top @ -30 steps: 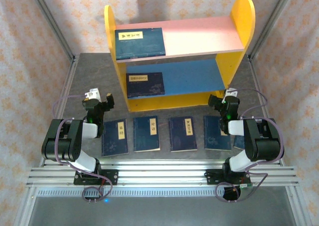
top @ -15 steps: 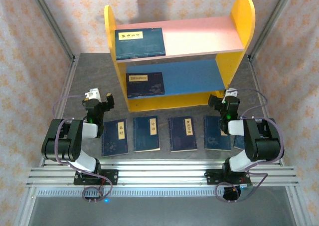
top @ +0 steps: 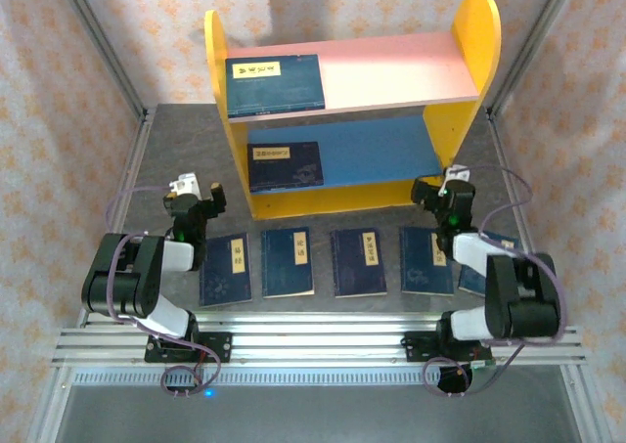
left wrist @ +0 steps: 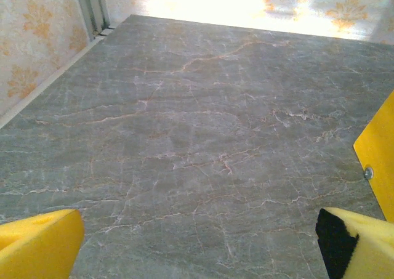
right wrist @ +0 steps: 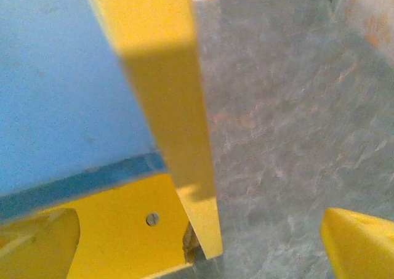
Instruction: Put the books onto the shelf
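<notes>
Top external: the shelf (top: pixel 469 62) stands at the far middle of the worktop (top: pixel 176 140). A shelved book (top: pixel 275 82) lies flat at the left end of its pink upper board (top: pixel 391 71), and a second book (top: pixel 285 166) lies at the left end of the blue lower board (top: pixel 381 150). More books (top: pixel 359 262) lie flat in a row along the near edge, and the fifth book (top: pixel 475 279), at the right end, is partly under the right arm. The left gripper (top: pixel 201 199) is near the shelf's left front corner. The right gripper (top: pixel 435 193) is just beside its right front corner.

Left wrist: the left gripper (left wrist: pixel 197 248) is spread wide with nothing between its yellow fingers (left wrist: pixel 40 245), over bare worktop (left wrist: pixel 197 125). A corner of the shelf (left wrist: pixel 378 153) shows at the right.

Right wrist: the right gripper (right wrist: pixel 197 254) is likewise wide apart and empty. Its fingers (right wrist: pixel 360 242) flank the foot of the shelf's right side panel (right wrist: pixel 166 76), with the blue board (right wrist: pixel 55 88) and yellow base (right wrist: pixel 129 220) to the left.
</notes>
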Tool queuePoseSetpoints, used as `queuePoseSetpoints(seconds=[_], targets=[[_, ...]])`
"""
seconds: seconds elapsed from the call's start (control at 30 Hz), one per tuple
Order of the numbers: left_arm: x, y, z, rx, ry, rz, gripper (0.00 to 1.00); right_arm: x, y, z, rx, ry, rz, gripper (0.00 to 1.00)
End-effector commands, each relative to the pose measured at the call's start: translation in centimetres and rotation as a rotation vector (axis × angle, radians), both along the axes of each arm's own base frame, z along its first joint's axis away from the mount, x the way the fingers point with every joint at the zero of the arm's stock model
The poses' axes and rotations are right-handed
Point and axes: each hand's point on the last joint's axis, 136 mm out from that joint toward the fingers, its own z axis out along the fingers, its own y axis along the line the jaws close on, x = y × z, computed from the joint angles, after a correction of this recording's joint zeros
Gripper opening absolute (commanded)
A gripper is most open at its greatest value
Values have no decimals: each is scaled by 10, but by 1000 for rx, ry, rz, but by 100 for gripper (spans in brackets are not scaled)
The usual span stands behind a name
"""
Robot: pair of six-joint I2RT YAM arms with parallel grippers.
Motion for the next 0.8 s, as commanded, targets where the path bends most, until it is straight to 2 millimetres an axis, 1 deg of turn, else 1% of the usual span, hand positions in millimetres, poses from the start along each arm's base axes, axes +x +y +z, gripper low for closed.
queuePoseSetpoints(seconds=[0.0, 0.07, 0.1, 0.2, 0.3, 0.37, 0.43, 0.47, 0.57, 0.67, 0.77], targets=[[-18, 10, 36, 103, -46, 125, 99, -11, 6, 66, 11, -99, 8, 99], [-30, 7, 63, 129, -70, 161, 99, -21, 8, 89, 41, -140, -10, 99], [-36, 6, 82, 109, -98, 178, 99, -26, 14, 97, 56, -145, 0, 99], [-56, 1, 127, -32, -133, 188, 99, -36, 29, 111, 53, -109, 20, 99], [-74, -4, 156, -161, -142, 187, 99, -44, 42, 116, 72, -85, 30, 99], [-81, -13, 167, -243, -119, 161, 99, -48, 53, 114, 112, -55, 47, 99], [-90, -21, 168, -325, -73, 156, 99, -52, 64, 108, 154, -20, 46, 99], [-94, -27, 165, -358, -35, 140, 99, -54, 74, 104, 183, -2, 68, 99], [-109, -35, 154, -428, 87, 165, 98, -63, 98, 88, 276, 81, 97, 99], [-125, -48, 137, -436, 247, 155, 94, -75, 133, 67, 346, 181, 160, 95], [-141, -61, 116, -406, 419, 146, 94, -87, 162, 49, 372, 239, 193, 93]])
